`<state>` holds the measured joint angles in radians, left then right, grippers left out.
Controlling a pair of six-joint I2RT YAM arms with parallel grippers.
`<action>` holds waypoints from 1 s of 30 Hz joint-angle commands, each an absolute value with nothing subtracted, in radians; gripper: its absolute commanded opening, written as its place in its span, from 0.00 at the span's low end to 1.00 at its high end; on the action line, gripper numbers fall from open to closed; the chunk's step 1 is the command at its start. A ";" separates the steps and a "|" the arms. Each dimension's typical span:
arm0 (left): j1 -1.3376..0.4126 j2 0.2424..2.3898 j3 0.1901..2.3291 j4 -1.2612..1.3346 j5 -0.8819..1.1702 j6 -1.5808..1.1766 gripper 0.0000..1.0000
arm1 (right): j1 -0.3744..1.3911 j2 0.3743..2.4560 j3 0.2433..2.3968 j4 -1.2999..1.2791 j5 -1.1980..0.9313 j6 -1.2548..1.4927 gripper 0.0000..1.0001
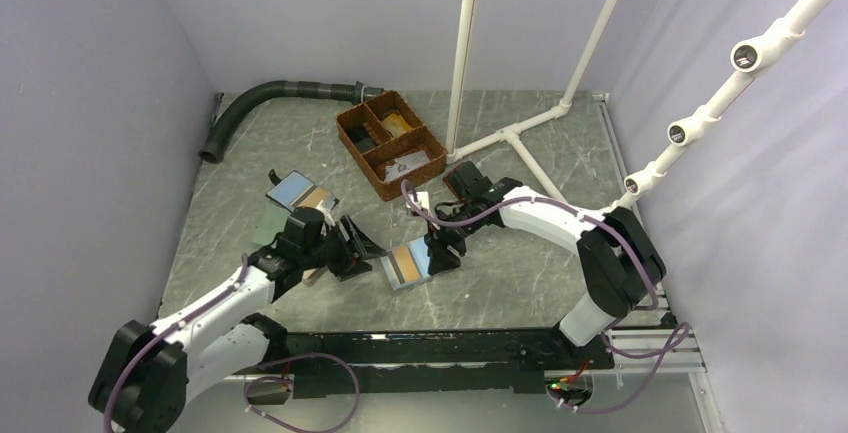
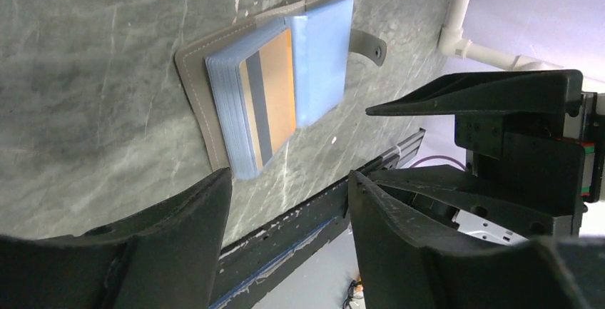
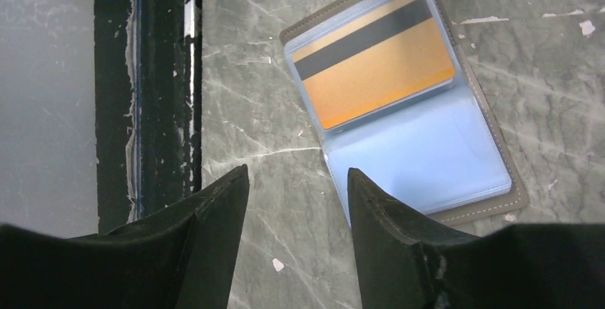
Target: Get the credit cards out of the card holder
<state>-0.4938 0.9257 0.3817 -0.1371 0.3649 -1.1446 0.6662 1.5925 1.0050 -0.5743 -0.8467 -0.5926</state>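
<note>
Right hand (image 3: pixel 296 173) hovers released, empty, at the edge of the open card holder (image 3: pixel 428 159) on the surface (image 3: pixel 271 109) — an orange credit card (image 3: pixel 378 66) shows in its sleeve; left hand (image 2: pixel 289 180) likewise released.

In the overhead view the right part of the card holder (image 1: pixel 404 265) is covered by the right gripper (image 1: pixel 443 253), and the contents of the basket (image 1: pixel 360 160) are too small to be told. At the lower middle of the right wrist frame a holder corner is hidden behind one of that gripper's fingers (image 3: pixel 399 252). How many credit cards (image 2: pixel 275 95) are sleeved cannot be counted
</note>
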 commanded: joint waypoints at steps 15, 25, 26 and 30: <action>-0.521 1.111 0.440 -0.026 0.419 -1.148 0.59 | 0.675 1.836 1.125 -0.469 -0.738 -0.391 0.12; -0.525 1.112 0.419 0.051 0.435 -1.167 0.53 | 0.704 1.877 1.121 -0.423 -0.767 -0.275 0.07; -0.526 1.118 0.419 0.053 0.438 -1.170 0.53 | 0.705 1.879 1.116 -0.404 -0.757 -0.246 0.07; -0.526 1.149 0.406 0.041 0.432 -1.189 0.54 | 0.710 1.895 1.121 -0.370 -0.743 -0.167 0.07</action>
